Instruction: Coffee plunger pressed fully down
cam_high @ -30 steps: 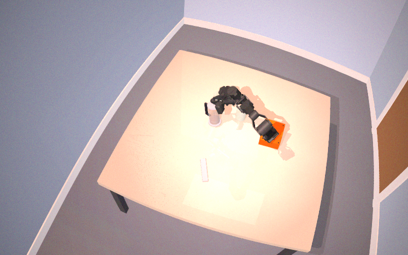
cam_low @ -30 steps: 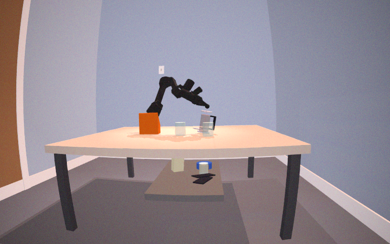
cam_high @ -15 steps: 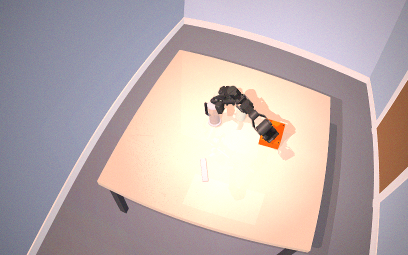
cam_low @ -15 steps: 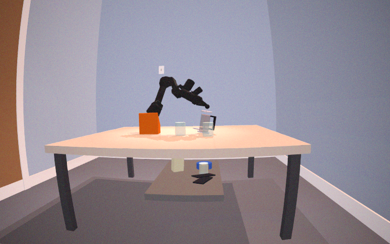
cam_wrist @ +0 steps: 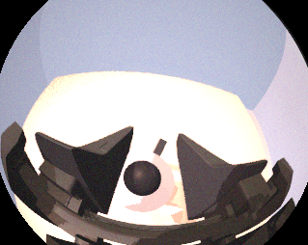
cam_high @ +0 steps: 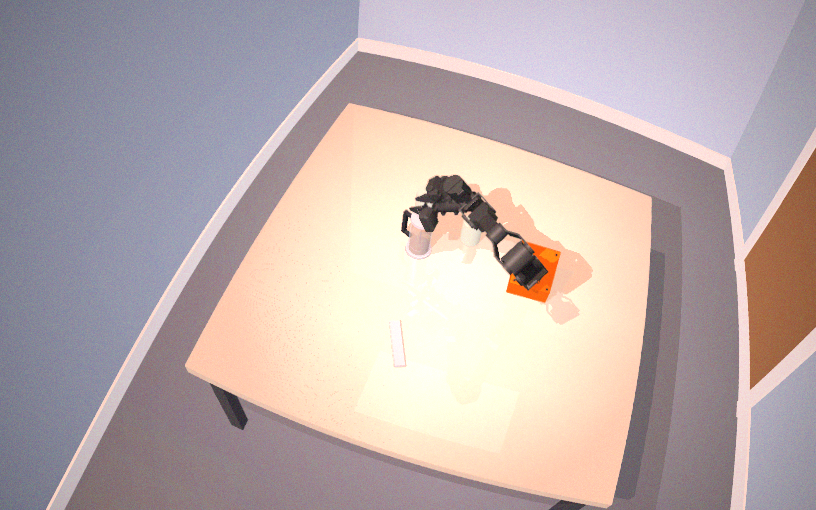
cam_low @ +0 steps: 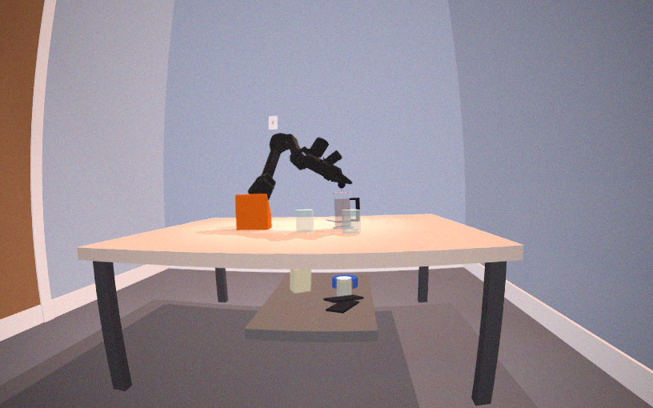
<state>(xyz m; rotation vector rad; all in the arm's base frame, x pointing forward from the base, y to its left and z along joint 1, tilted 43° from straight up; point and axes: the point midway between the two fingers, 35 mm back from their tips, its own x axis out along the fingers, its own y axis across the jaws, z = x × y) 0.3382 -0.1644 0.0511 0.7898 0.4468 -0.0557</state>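
The coffee press (cam_high: 419,242) (cam_low: 341,209) stands upright on the table (cam_high: 284,285) (cam_low: 298,257), its black handle (cam_high: 404,223) (cam_low: 358,204) on the side away from the arm's base. The gripper (cam_high: 422,207) (cam_low: 347,181) (cam_wrist: 154,134) is about half open and has hold of nothing; in the wrist view the round black knob (cam_low: 341,185) (cam_wrist: 142,178) lies between the fingers with a gap on both sides, nearer one than the other. From outside, the knob sits just above the lid (cam_low: 342,193), so some travel may remain, though how much I cannot tell.

The step in hand looks like either freeing the knob or setting up to press it. If it still has to go down, centre over it first, then push slowly and straight along the rod, since a sideways load could tip or slide the press. Once the plunger meets its stop, ease off, open wider and lift straight up, keeping both fingers clear of the knob and handle
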